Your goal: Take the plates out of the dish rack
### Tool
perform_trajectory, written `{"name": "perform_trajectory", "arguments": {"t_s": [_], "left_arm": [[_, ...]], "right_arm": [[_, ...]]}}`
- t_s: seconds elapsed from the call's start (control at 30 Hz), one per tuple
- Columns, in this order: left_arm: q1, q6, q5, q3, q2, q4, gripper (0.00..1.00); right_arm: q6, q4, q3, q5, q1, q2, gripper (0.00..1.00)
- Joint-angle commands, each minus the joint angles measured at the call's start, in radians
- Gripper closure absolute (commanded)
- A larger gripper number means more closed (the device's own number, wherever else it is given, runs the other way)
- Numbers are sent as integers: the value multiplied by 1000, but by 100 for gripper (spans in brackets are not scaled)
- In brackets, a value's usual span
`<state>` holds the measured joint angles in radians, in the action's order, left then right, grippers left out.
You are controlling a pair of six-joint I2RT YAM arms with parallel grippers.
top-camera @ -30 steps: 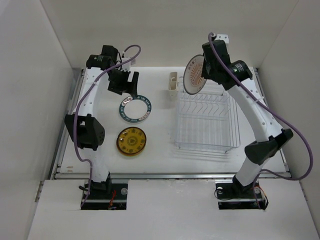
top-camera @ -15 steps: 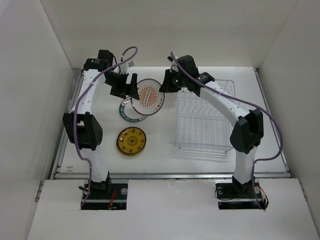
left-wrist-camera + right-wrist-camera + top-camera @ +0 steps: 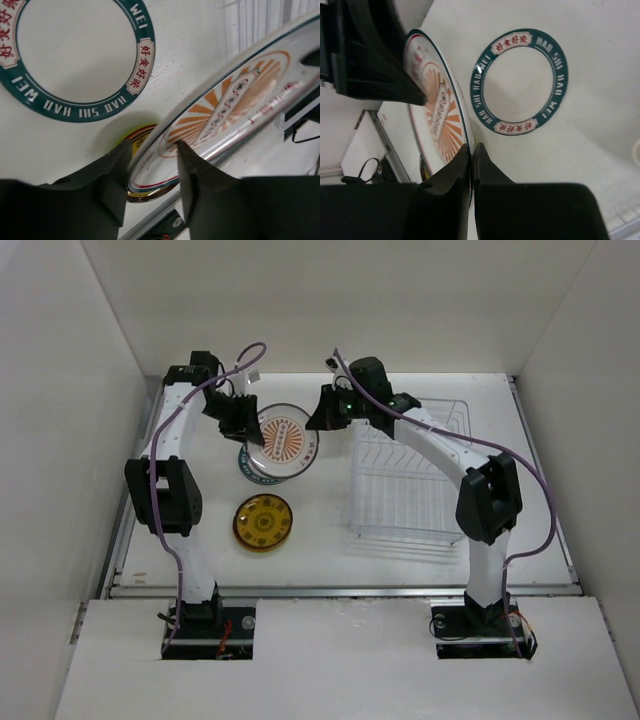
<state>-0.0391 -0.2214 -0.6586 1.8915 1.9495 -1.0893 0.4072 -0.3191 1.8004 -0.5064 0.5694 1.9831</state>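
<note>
The white plate with the orange sunburst (image 3: 285, 435) hangs tilted above the table, between both arms. My right gripper (image 3: 318, 425) is shut on its right rim (image 3: 465, 135), fingers pinched tight. My left gripper (image 3: 250, 435) has closed over the opposite edge (image 3: 150, 165), one finger behind the plate and one on its face. Below it lies the white plate with the dark teal rim (image 3: 250, 466), also seen in both wrist views (image 3: 90, 107) (image 3: 520, 82). The amber patterned plate (image 3: 263, 521) lies flat further forward. The clear dish rack (image 3: 410, 480) stands to the right, with no plate showing in its slots.
White walls close in the table on the left, back and right. A metal rail (image 3: 340, 590) runs along the table's near edge. The right arm reaches leftward across the rack's back left corner.
The right arm carried the sunburst plate from above the rack leftward to the left gripper. The left gripper, open before, has closed onto the plate's edge.
</note>
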Motion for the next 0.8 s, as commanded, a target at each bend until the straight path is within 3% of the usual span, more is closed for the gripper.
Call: {"name": "perform_trajectory", "arguments": {"t_s": [0.0, 0.03, 0.23, 0.27, 0.3, 0.33, 0.37, 0.43, 0.53, 0.63, 0.77], "left_arm": [[-2, -19, -124, 27, -14, -6, 70], [-2, -19, -124, 27, -14, -15, 99], [18, -41, -93, 18, -14, -50, 100], [18, -41, -93, 18, -14, -61, 100], [30, -41, -93, 18, -14, -61, 100], [44, -41, -93, 18, -14, -61, 100], [44, -41, -93, 18, -14, -61, 100], [67, -27, -67, 18, -23, -43, 100], [77, 16, -20, 18, 5, -9, 100], [87, 85, 33, 47, 60, 17, 100], [87, 123, 59, 153, 224, -14, 100]], "right_arm": [[35, 121, 13, -84, 15, 8, 100], [35, 121, 13, -84, 15, 17, 100], [24, 63, 45, -20, 24, 36, 100], [24, 30, 54, -8, 24, 36, 95], [10, 11, 54, 5, 24, 36, 69], [-8, -7, 68, 35, 24, 36, 51], [-19, -46, 80, 54, 24, 36, 36], [-44, -78, 89, 103, 24, 19, 16], [-54, -100, 80, 222, 24, -55, 1], [-54, -110, 56, 359, 24, -139, 0], [-94, -161, 56, 416, 24, -199, 0]]}}
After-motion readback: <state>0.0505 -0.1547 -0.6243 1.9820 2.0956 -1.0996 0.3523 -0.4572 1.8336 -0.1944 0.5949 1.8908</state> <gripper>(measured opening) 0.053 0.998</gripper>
